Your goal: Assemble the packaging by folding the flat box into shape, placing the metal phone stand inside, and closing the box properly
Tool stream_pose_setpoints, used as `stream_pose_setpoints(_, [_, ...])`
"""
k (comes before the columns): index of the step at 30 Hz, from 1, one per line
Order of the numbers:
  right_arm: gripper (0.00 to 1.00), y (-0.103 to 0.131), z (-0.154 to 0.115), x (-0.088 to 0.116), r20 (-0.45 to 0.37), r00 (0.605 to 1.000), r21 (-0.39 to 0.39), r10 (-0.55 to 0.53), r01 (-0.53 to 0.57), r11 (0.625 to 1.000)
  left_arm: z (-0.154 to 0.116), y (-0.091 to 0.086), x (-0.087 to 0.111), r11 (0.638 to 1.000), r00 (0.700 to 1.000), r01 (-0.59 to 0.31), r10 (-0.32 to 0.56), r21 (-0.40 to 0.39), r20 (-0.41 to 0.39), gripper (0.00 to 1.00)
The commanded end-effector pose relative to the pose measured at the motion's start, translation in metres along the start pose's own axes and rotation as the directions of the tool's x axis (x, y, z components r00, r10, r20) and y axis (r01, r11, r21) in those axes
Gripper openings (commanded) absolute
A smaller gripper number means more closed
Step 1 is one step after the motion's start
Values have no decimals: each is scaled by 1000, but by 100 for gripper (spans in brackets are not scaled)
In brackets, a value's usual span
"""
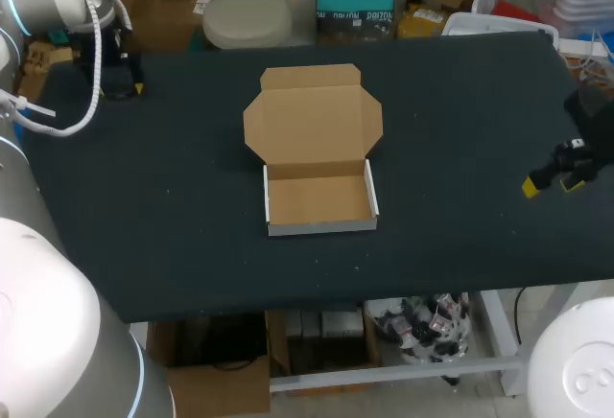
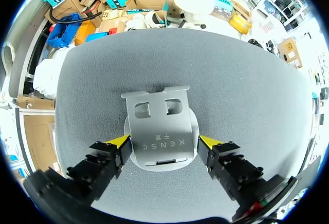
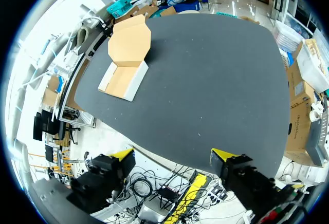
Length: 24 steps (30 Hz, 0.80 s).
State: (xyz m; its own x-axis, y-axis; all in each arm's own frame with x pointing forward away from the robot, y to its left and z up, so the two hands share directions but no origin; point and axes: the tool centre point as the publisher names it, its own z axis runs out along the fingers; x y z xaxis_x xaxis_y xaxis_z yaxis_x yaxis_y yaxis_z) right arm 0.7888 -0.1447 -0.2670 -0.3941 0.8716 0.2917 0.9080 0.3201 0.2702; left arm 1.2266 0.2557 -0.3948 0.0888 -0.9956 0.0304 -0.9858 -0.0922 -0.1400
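A dark table [image 1: 460, 130] fills the room's middle. Over it the left claw [image 2: 164, 143] is spread wide, the metal phone stand [image 2: 160, 121] lying flat between its yellow tips. The right claw [image 3: 172, 158] gapes wide too, hanging at the table's edge, with the folded box [image 3: 123, 77] well ahead of it, lid [image 3: 129, 43] thrown open

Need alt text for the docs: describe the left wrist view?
A grey metal stand sits on the dark table between the yellow-tipped fingers of the open left claw. Its plate has two cut-outs near the far edge.
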Motion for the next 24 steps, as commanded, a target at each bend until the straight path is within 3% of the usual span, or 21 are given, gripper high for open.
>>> stream_pose_setpoints(1, [100, 0, -2, 1, -1, 1000, 4, 0, 0, 1000, 5, -9, -1, 997, 1000, 1, -1, -81, 3, 83])
stream_pose_setpoints(10, [100, 0, -2, 1, -1, 1000, 4, 0, 0, 1000, 7, -9, 0, 996, 1000, 1, 0, -89, 6, 78])
stream_pose_setpoints(15, [100, 0, -2, 1, -1, 1000, 4, 0, 0, 1000, 7, -10, -1, 996, 1000, 5, -4, -89, 7, 9])
stream_pose_setpoints(16, [100, 0, -2, 1, -1, 1000, 4, 0, 0, 1000, 7, -10, -1, 996, 1000, 5, -4, -87, 7, 0])
stream_pose_setpoints(24, [100, 0, -2, 1, -1, 1000, 4, 0, 0, 1000, 1, -6, -2, 997, 1000, -3, 4, -72, 10, 0])
